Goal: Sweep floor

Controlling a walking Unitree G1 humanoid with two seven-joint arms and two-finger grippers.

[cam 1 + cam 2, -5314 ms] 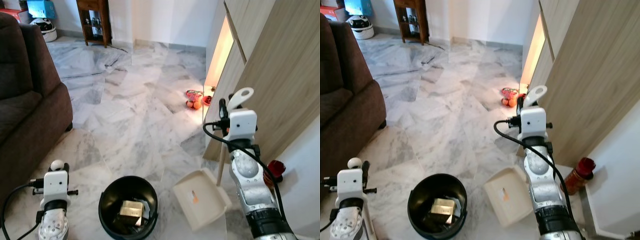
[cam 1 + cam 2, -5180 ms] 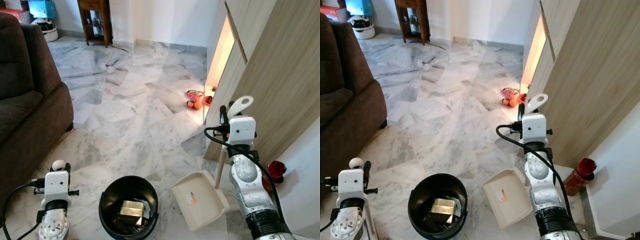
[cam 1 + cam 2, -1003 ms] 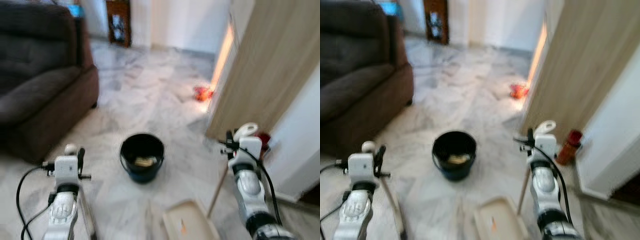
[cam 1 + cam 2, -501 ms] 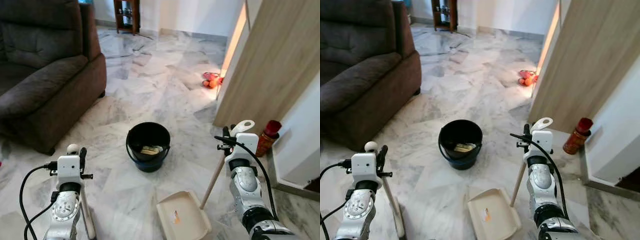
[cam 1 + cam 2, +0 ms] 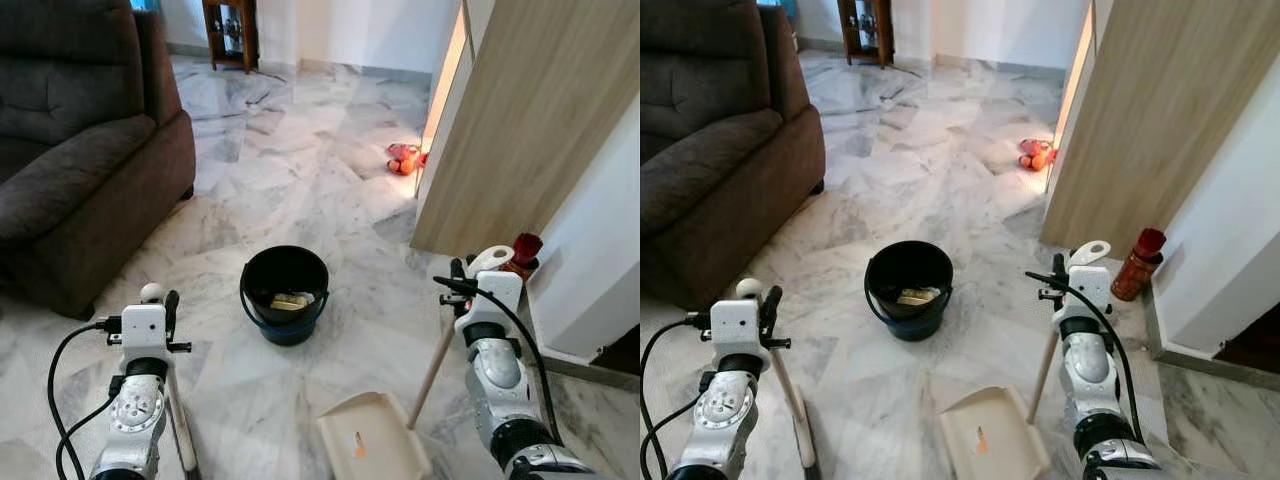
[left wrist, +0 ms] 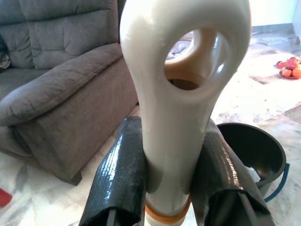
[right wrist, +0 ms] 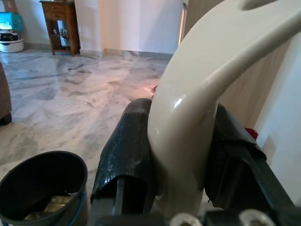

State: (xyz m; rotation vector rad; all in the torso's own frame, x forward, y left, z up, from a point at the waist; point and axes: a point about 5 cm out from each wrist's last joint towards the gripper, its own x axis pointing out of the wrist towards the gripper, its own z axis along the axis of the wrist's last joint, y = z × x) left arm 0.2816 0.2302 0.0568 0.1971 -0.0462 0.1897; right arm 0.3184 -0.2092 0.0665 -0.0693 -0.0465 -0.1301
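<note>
Left pincer (image 6: pixel 171 188) clamped on broom handle (image 6: pixel 181 94); right pincer (image 7: pixel 181 165) clamped on dustpan handle (image 7: pixel 197 117). Dustpan (image 5: pixel 372 440) below right pincer is empty. Bucket (image 5: pixel 285 293) ahead between pincers

No readable text anywhere in the scene.

The small orange mark on the cream plastic dustpan (image 5: pixel 372 450) is too small to make out, and the red-capped bottle (image 5: pixel 1137 263) by the white wall carries a label too blurred to read.
</note>
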